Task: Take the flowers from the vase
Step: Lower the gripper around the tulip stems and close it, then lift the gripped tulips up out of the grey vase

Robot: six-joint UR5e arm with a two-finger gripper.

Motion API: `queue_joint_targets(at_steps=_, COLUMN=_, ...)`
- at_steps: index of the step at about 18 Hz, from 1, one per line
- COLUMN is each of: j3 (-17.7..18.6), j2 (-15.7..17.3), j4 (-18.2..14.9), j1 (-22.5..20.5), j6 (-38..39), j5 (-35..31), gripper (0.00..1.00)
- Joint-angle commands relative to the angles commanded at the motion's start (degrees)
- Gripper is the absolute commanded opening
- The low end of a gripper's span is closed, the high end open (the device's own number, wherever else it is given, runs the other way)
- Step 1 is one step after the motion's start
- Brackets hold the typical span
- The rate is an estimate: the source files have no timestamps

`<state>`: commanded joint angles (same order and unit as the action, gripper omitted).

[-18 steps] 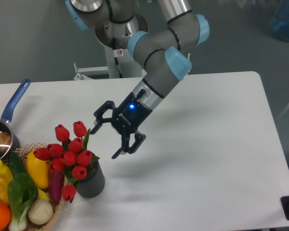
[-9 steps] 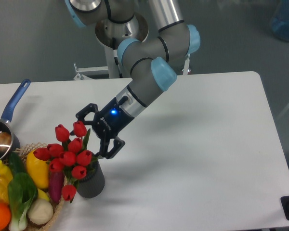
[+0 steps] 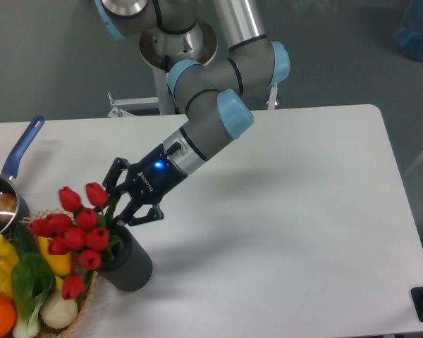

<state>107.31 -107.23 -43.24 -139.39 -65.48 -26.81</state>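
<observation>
Grey arm (image 3: 204,120) angled down-left, gripper (image 3: 121,201) straddling flowers (image 3: 70,232).

One gripper (image 3: 125,199) on one arm (image 3: 204,127), with two fingers showing, spread apart. Just below and to its left stands one vase (image 3: 127,262) holding one bunch of flowers (image 3: 72,232); about nine red buds can be counted (a few overlap, so the figure is not firm). Farther left of the gripper sits one blue-handled pot (image 3: 14,169). Lower left of it is one woven basket (image 3: 84,299) with roughly six vegetables: two yellow ones, one leafy green, one orange, one whitish round one, and one more yellow piece at the edge. All rest on one white table (image 3: 282,211).
</observation>
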Motion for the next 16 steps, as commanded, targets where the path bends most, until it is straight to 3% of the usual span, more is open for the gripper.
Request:
queue_joint_targets(at_steps=7, j3=-0.09, j2=1.23, j4=0.0, j1=-1.49, j6=1.84, j5=-0.09, gripper=0.0)
queue_joint_targets(at_steps=16, j3=-0.52, j2=6.93, j4=0.0, j1=-4.31, j6=6.67, j5=4.57, gripper=0.0)
